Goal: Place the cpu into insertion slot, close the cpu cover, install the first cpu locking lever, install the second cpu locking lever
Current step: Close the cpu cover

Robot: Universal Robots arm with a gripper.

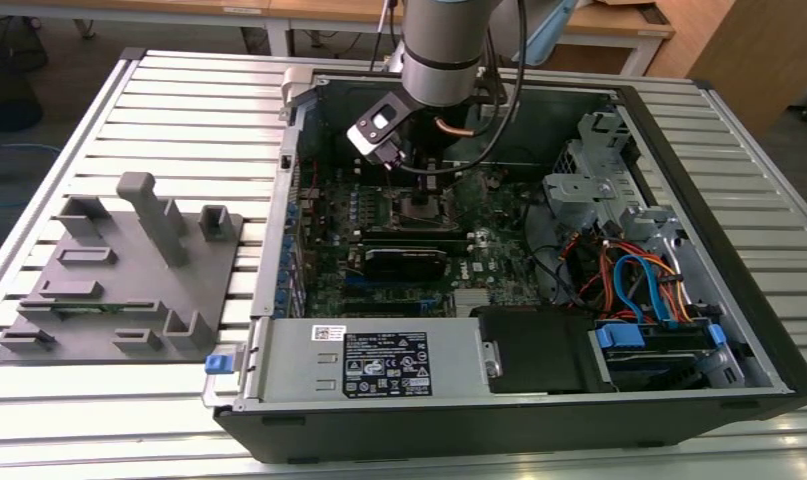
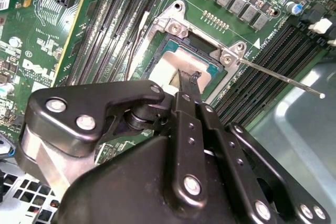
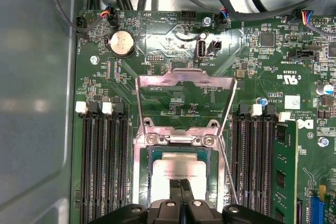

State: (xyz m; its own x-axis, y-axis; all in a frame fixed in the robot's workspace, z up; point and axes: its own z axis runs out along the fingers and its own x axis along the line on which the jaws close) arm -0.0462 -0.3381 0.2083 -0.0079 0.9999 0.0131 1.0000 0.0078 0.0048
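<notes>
Toward 12 o'clock inside the case, the jaws, pressed together, hang right over the cpu seated in the insertion slot; the cpu cover lies open.

cpu: silver-grey square, seated flat in the silver-rimmed insertion slot, directly under the end effector tips. cpu cover: silver windowed frame, swung open, beyond the tips.

White silk-screened lettering dots the green motherboard, beyond the memory slots from the insertion slot, beside a small white sticker. I can't read either reliably. In the exterior view, the power supply, well apart from that slot, carries a printed label, too fine for me to read.
</notes>
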